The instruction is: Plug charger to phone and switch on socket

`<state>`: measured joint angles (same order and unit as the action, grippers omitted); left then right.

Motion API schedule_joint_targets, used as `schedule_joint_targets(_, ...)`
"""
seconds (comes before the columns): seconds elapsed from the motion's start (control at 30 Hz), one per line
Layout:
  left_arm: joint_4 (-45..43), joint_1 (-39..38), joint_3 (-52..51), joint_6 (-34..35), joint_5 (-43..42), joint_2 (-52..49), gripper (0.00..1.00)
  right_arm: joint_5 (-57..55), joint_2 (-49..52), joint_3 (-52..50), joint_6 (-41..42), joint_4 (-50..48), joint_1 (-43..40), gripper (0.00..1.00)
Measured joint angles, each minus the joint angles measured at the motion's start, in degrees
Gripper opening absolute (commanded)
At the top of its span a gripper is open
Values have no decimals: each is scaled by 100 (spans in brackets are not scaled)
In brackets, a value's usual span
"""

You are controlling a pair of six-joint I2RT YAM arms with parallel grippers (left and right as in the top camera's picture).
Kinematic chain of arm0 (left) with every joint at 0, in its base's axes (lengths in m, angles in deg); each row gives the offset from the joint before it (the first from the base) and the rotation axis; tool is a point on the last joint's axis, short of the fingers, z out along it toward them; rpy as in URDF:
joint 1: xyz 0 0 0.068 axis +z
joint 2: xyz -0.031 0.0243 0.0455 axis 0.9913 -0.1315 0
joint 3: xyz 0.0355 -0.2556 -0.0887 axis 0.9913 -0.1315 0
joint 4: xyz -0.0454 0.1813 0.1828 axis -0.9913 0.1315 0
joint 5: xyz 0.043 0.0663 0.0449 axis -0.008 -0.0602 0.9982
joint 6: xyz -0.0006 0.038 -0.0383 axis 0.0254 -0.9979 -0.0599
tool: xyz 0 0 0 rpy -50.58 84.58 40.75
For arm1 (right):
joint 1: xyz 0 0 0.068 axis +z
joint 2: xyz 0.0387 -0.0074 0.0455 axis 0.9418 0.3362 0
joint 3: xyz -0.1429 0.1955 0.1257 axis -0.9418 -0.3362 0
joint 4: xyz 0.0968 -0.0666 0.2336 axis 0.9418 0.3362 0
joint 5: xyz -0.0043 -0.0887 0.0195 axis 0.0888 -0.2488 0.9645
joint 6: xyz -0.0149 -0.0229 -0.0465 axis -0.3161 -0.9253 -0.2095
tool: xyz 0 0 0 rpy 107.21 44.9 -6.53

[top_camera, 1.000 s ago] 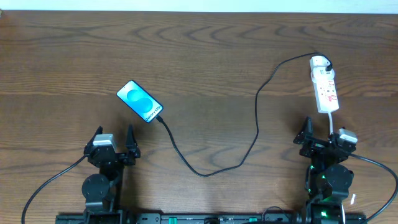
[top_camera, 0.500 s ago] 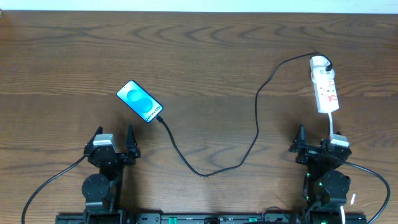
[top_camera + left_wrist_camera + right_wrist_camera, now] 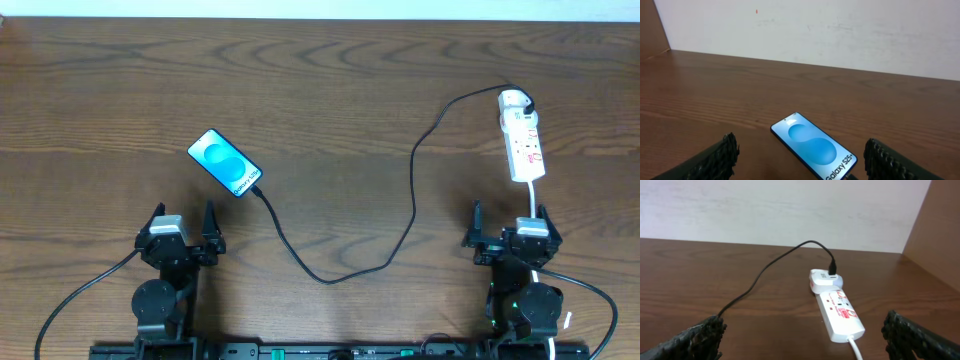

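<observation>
Power strip (image 3: 839, 311) lies flat on the desk (image 3: 320, 80) just ahead of the right end effector (image 3: 508, 213) and a touch to its right. Its long axis runs almost straight away from that end effector. The rounded end is the far one, and the white cord (image 3: 533, 195) leaves the near end and trails back beside the right fingers. A white adapter (image 3: 825, 278) sits in the far outlet, and the black charger cable (image 3: 415, 185) rises from it. The cable swings leftward across the desk in a long loop.

The cable's other end meets the near right corner of the phone (image 3: 224, 163). The phone rests screen-up, ahead of the left end effector (image 3: 183, 213) and slightly to its right, with its long axis slanted toward that corner. The tip touches the phone's short edge, but the views cannot show whether it is fully seated.

Both end effectors are spread wide with nothing between their fingers, and both are held well above the desk near its front.

If the plug is home, the switch remains. The right arm is plainly the nearer one, since the strip is well apart from the left end effector. No view shows the switch clearly enough to place it or read its position. The reach would go forward along the strip's length, and a hard press might skid the light strip away.
</observation>
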<state>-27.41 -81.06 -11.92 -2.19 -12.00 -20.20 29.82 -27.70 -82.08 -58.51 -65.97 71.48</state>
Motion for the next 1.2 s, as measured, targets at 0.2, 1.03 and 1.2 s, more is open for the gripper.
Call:
schedule_joint_targets(0.2, 0, 0, 0, 0, 0, 0, 82, 37, 0, 0, -42, 2, 72, 99)
schedule_joint_targets(1.03, 0, 0, 0, 0, 0, 0, 82, -203, -2, 0, 160, -20, 83, 99)
schedule_joint_targets(1.2, 0, 0, 0, 0, 0, 0, 82, -201, 0, 0, 190, -20, 118, 99)
